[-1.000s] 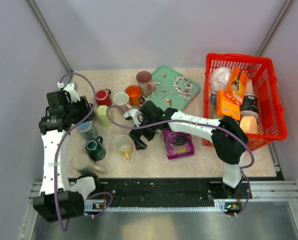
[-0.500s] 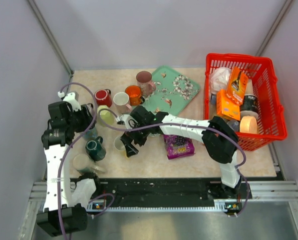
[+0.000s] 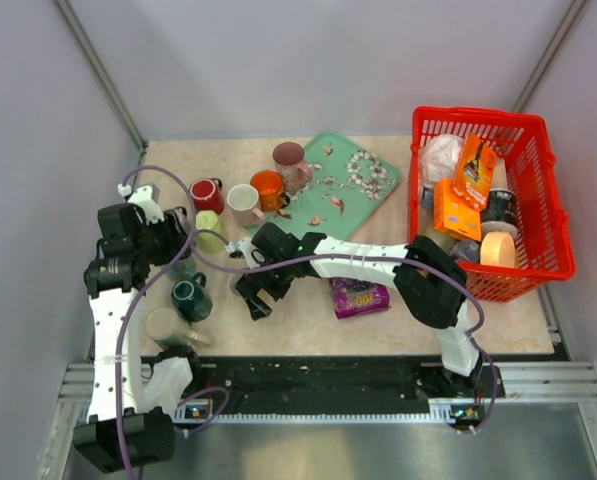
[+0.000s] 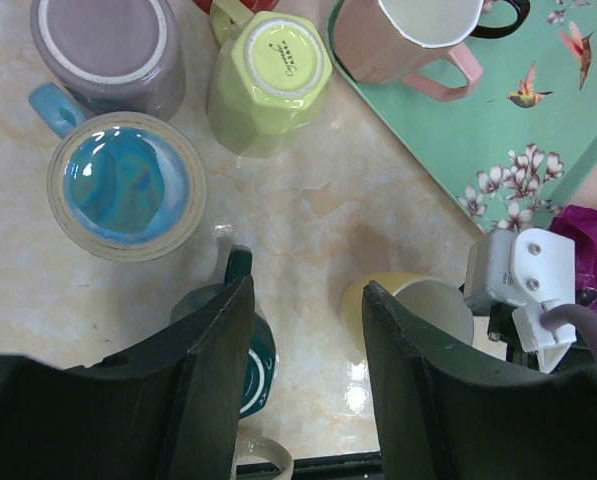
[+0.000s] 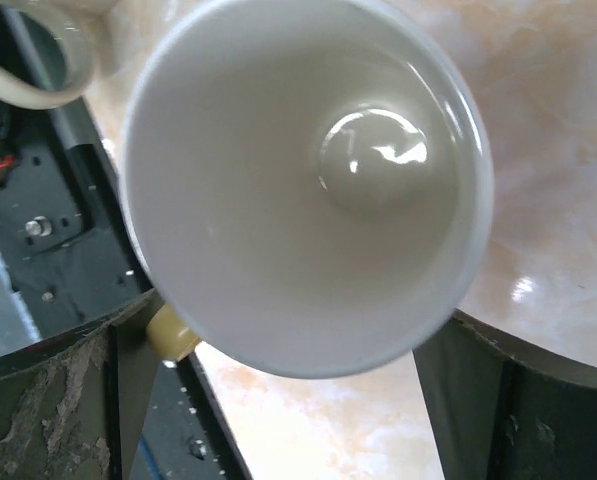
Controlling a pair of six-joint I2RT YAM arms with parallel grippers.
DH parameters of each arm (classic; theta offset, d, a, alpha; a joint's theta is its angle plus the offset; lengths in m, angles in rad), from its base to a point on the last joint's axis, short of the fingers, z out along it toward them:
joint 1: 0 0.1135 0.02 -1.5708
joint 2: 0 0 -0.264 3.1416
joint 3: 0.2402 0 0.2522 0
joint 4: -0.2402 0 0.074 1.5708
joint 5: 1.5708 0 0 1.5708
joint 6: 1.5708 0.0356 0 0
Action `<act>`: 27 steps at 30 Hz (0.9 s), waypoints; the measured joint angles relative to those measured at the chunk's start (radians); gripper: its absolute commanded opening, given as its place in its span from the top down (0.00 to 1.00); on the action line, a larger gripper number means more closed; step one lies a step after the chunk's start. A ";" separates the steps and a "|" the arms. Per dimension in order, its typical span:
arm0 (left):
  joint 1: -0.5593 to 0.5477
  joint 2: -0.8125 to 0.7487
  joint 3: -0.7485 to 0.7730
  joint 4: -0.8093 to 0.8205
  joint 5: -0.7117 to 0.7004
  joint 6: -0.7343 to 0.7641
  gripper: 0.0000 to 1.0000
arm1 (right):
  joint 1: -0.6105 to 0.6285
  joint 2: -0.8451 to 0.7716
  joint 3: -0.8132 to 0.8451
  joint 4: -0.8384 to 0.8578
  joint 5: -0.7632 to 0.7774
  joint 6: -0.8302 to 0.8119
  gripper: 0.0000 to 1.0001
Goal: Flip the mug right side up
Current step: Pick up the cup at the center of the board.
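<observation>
A yellow mug with a cream inside point(image 5: 308, 180) fills the right wrist view, mouth towards the camera. It also shows in the left wrist view point(image 4: 373, 300). My right gripper point(image 5: 293, 345) straddles it, jaws wide, one finger on each side of the rim and the handle stub by the left finger. In the top view the right gripper point(image 3: 256, 293) covers this mug. My left gripper point(image 4: 303, 300) is open and empty, hovering over bare table between a dark green mug point(image 4: 260, 360) and the yellow one; in the top view the left gripper point(image 3: 170, 248) sits left of the mug cluster.
A lime mug point(image 4: 268, 70) and a grey-purple mug point(image 4: 108, 45) stand upside down. A blue-glazed mug point(image 4: 126, 185), a pink mug point(image 3: 290, 160) on a green tray point(image 3: 363, 165), a purple packet point(image 3: 358, 297) and a red basket point(image 3: 538, 130) surround the spot.
My right gripper has swung left and forward from beside the yellow mug to over it, its fingers now on both sides. The left arm shifted slightly earlier, then held still.
</observation>
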 measured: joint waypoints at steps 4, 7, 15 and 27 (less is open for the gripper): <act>0.000 0.000 -0.002 0.000 0.002 0.000 0.47 | -0.010 0.000 0.000 -0.018 0.101 -0.037 0.04; 0.001 0.000 -0.002 0.000 0.002 0.000 0.47 | -0.035 0.000 -0.001 -0.032 0.169 -0.065 0.09; 0.017 0.000 -0.001 0.001 0.005 0.002 0.48 | -0.107 -0.019 -0.002 -0.056 0.111 -0.229 0.20; 0.068 -0.005 -0.001 0.006 0.043 0.006 0.50 | -0.100 -0.001 0.040 -0.081 -0.025 -0.392 0.53</act>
